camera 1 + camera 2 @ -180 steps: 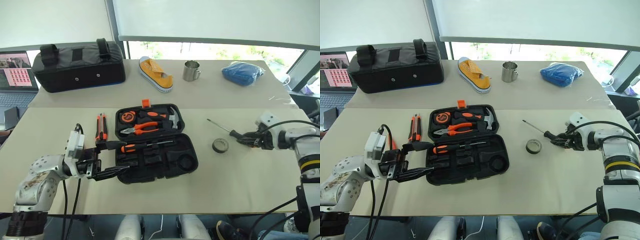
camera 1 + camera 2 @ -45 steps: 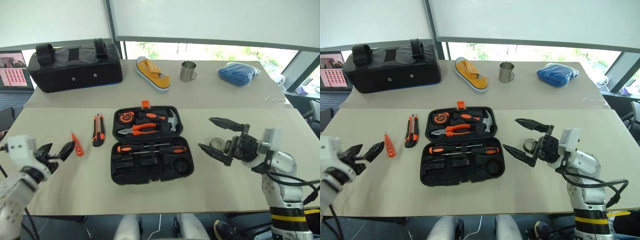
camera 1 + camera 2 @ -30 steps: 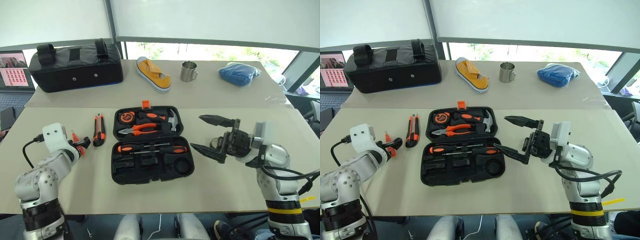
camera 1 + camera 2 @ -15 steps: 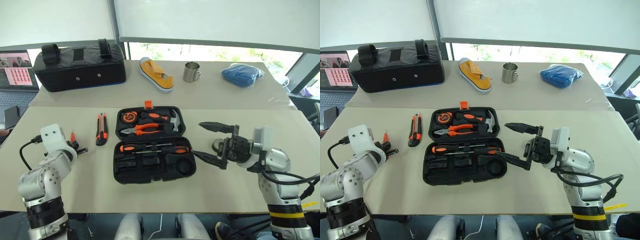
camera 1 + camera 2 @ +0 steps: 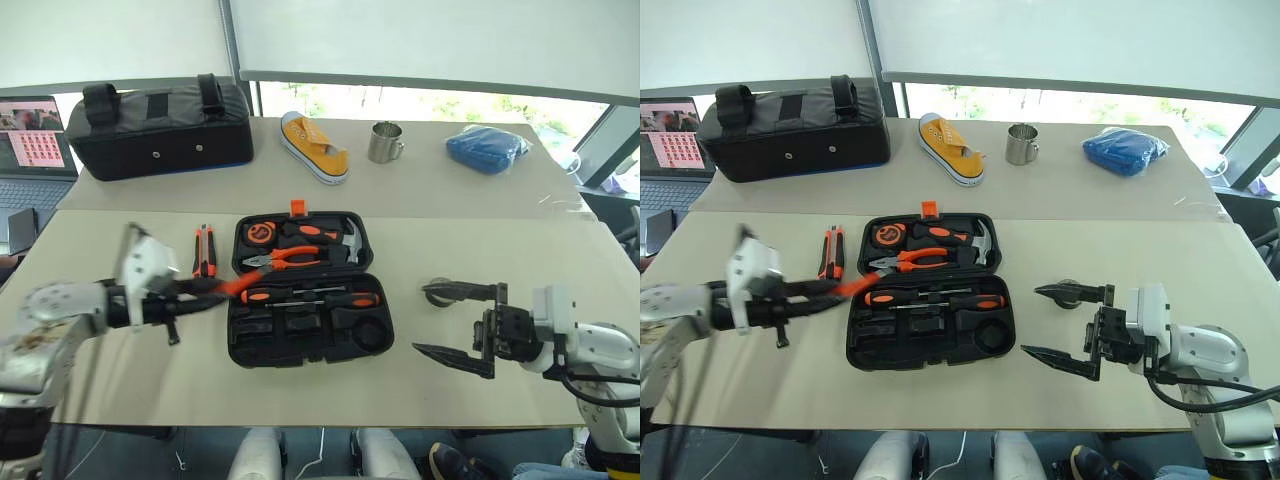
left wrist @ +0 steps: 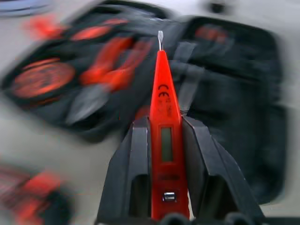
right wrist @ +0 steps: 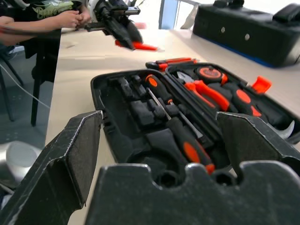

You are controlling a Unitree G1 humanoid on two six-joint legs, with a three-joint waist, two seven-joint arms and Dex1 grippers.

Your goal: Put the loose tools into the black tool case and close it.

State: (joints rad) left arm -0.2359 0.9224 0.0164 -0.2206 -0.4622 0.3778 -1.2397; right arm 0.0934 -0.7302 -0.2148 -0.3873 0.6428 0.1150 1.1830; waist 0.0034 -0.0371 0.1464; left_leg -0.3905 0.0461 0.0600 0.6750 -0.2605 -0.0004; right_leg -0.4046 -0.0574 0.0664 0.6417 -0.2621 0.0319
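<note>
The black tool case (image 5: 235, 340) lies open mid-table, with pliers, a hammer and a tape measure in its far half. Two screwdrivers (image 5: 305, 297) rest in its near half. My left gripper (image 6: 165, 121) is shut on the small orange tester screwdriver (image 6: 164, 101). It hovers at the case's left edge, the tester's tip (image 5: 236, 285) pointing at the case. The orange-black utility knife (image 5: 202, 250) lies on the table left of the case. To the right of the case my right gripper (image 5: 420, 320) stands open and holds nothing. The dark tape roll (image 5: 437, 286) is partly hidden behind its far finger.
Along the far side of the table stand a black fabric bag (image 5: 160, 115), a yellow shoe (image 5: 313, 147), a steel mug (image 5: 383, 142) and a blue cloth (image 5: 487, 147). A laptop (image 5: 28, 135) sits far left. A person (image 7: 47, 16) sits beyond the table's left end.
My left gripper shut on the tester, lifted it off the table and swung it right to the case. My right gripper drew back from the case toward the front right, still open.
</note>
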